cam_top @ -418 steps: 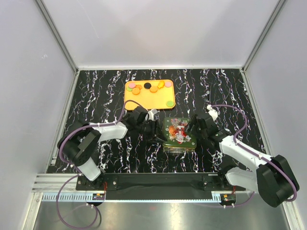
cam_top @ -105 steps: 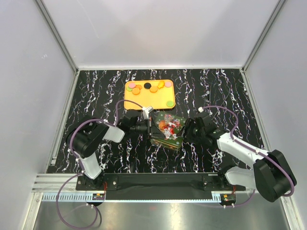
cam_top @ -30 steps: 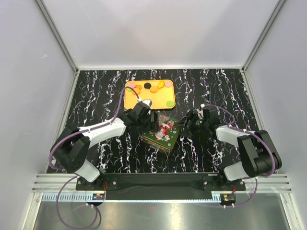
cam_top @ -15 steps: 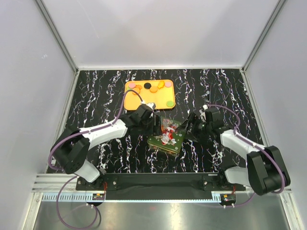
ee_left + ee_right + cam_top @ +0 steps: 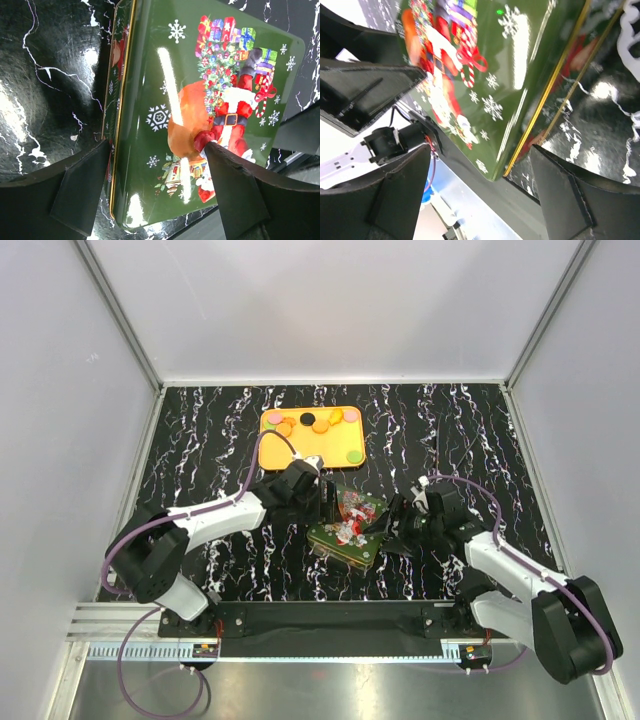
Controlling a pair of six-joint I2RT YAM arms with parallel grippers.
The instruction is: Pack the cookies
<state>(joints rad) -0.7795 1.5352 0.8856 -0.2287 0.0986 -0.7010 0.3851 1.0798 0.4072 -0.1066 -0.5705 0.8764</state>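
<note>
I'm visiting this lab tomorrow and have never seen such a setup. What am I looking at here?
Two robot arms are bolted to a black marbled table. The overhead picture comes from a fixed camera; the two close-ups come from cameras on each wrist. At the back, an orange tray holds small round cookies. In the middle is a green Christmas tin showing Santa. The left arm's fingers and the right arm's fingers are spread at opposite sides of it; whether either clamps it I cannot tell.
</note>
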